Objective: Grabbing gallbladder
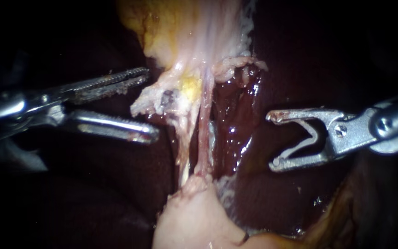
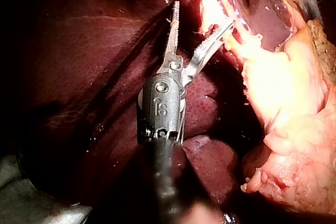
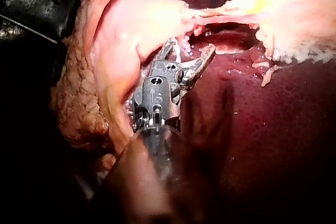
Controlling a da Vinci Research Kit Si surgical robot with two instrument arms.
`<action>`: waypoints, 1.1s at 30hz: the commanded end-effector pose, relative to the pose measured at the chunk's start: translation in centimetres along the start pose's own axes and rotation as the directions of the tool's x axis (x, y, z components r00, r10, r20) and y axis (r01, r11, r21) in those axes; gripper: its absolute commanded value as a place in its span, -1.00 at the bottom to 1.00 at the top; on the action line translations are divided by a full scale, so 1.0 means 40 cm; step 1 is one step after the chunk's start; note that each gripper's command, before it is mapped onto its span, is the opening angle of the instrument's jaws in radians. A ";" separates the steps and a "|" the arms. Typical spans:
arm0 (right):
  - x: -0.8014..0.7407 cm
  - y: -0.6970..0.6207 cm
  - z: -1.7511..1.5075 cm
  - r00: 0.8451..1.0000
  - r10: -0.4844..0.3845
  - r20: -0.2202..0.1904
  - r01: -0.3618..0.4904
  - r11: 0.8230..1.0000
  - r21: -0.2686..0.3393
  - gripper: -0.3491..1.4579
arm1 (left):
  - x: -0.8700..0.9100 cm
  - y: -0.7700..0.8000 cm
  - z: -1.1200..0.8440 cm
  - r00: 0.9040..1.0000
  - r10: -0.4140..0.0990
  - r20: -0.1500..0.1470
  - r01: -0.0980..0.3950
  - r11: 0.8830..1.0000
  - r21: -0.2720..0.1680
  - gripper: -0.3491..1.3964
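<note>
Steel left instrument point(image 1: 151, 103) jaws apart beside pale tubes point(image 1: 202, 133), right instrument point(image 1: 271, 141) jaws apart, dark liver point(image 1: 263, 198) beneath.

This is a surgical practice bench seen from very close, with organ tissue filling almost every view. The liver point(image 2: 79, 66) is dark red and wet, and bright highlights glisten on it. Against the liver lies pale pink and yellow tissue point(image 1: 180, 32), drawn out into thin strands point(image 1: 202, 129). Two slim metal tools reach over the liver from either side, the left instrument point(image 1: 153, 103) and the right instrument point(image 1: 270, 141), each ending in small hinged jaws that stand apart. Off the liver, past the lumpy edge of the pale tissue, the right wrist view shows a dark surface point(image 3: 31, 19).
</note>
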 end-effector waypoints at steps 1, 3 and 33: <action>0.0000 0.0000 0.0000 1.000 0.000 0.000 0.000 1.000 0.000 -0.06 | 0.0003 0.0003 -0.0004 1.000 -0.003 0.004 0.003 1.000 0.008 -0.12; -0.0001 0.0000 0.0000 1.000 0.000 0.000 0.000 1.000 0.000 -0.06 | 0.0005 0.0007 -0.0005 1.000 -0.023 0.014 0.023 1.000 0.017 -0.29; -0.0003 0.0000 -0.0003 1.000 0.000 0.001 0.000 1.000 -0.002 -0.06 | 0.0243 -0.0003 -0.0213 0.989 -0.134 0.060 0.130 0.990 0.062 -1.00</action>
